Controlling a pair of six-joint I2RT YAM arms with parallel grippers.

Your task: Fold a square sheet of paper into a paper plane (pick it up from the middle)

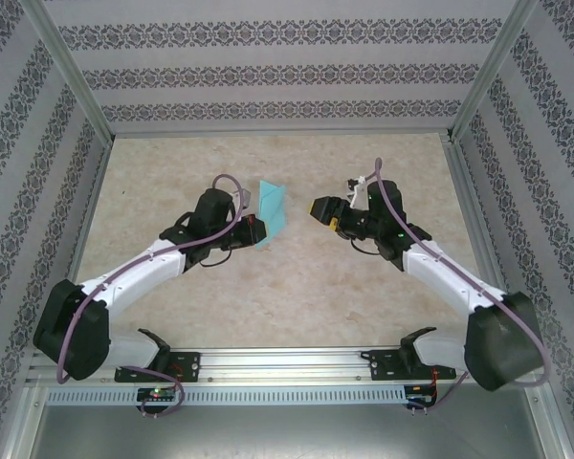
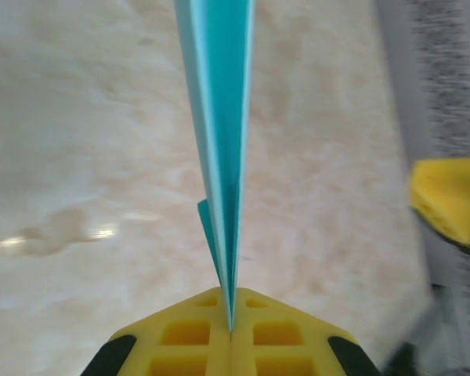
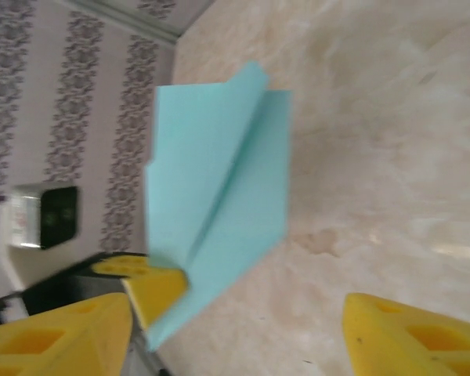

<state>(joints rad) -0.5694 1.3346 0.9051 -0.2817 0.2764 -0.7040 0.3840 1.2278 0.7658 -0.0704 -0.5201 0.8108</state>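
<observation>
Left wrist: we see our left gripper (image 2: pixel 230 317) pinching the paper plane (image 2: pixel 219 117), which points to 12 o'clock; right gripper (image 3: pixel 243 333) spread.

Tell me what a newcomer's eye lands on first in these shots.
The bright turquoise folded paper stands out first, held up over the middle of the pale table by the left gripper. That gripper's yellow fingers are clamped shut on one end of the paper. Facing it from the right, a little apart, the right gripper hangs open.
</observation>
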